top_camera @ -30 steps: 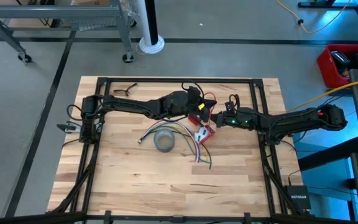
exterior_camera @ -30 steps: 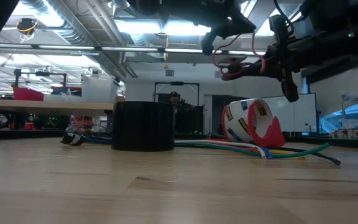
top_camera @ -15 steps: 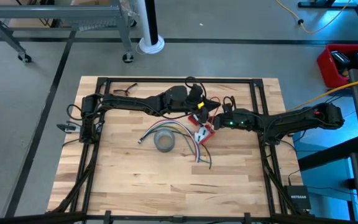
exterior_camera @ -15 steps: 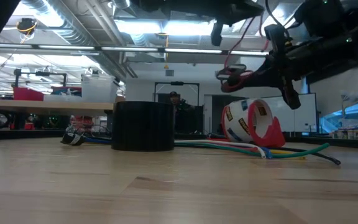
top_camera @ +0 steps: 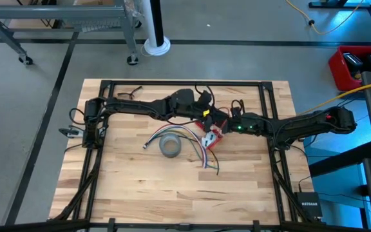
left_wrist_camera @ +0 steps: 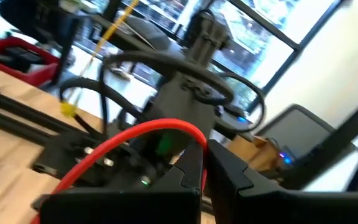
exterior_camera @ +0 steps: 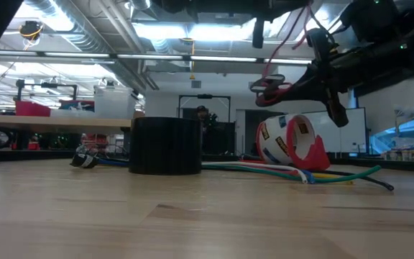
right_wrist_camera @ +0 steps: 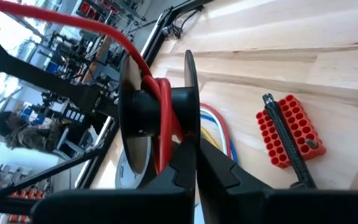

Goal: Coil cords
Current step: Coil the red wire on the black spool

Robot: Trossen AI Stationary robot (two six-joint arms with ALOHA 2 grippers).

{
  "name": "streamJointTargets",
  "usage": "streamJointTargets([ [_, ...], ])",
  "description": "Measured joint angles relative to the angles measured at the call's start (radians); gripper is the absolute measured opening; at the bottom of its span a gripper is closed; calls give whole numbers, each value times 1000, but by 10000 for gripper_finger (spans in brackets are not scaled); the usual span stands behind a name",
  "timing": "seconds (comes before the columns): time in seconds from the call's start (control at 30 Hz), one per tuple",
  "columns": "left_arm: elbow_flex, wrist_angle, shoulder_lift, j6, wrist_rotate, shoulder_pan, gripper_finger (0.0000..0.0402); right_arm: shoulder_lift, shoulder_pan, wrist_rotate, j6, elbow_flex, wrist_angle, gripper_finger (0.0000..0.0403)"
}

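- A small black spool is gripped by the right gripper at one flange, with its fingers clamped on the rim; the spool is thus kept raised above the table so that wire can be laid around its core.
- A red wire is already wound in a few turns on the core, and its free length runs away from the spool towards the left arm.
- The same red wire is pinched between the closed fingers of the left gripper, apparently so that it can be kept taut and guided while it is wound.
- In the low view the right gripper is seen well above the tabletop, with the spool hanging from it over the tape dispenser.
- A bundle of coloured cables lies untouched on the table beside a grey tape roll, presumably waiting their turn.
- A red bit holder lies on the wood beyond the spool, clear of the work.
- The winding is judged partly done, much wire being still loose.
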Motion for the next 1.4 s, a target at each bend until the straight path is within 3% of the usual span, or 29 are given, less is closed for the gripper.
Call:
streamJointTargets([
  [0.47, 0, -125, 0, 4, 112, -44, 1, 0, 0, 18, 12, 0, 45, 3],
  [0.93, 0, -184, 0, 115, 247, -53, 1, 0, 0, -10, 29, 0, 115, 3],
  [1.4, 1, -392, -1, 102, 262, -60, 1, 0, 0, -44, 56, -1, 192, 3],
])
